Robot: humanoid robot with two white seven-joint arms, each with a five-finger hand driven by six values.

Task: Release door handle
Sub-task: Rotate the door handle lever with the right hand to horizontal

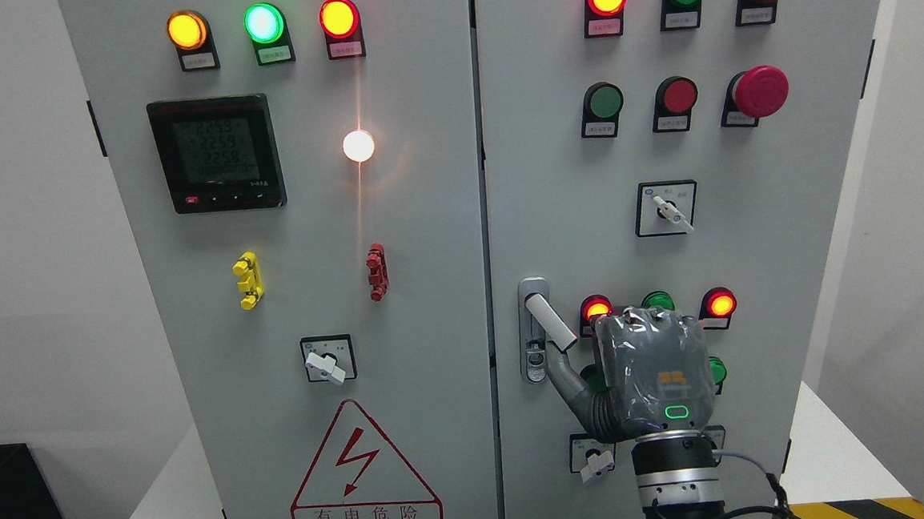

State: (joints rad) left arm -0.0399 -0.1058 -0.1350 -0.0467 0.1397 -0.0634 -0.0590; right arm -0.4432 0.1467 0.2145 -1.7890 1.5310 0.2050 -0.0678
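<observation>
Your right hand [652, 372] sits in front of the right cabinet door [788, 215], back toward you. Its thumb reaches up beside the door handle [547, 320], which swings out tilted from its lock plate; whether they touch, you cannot tell. Fingers hidden.
</observation>
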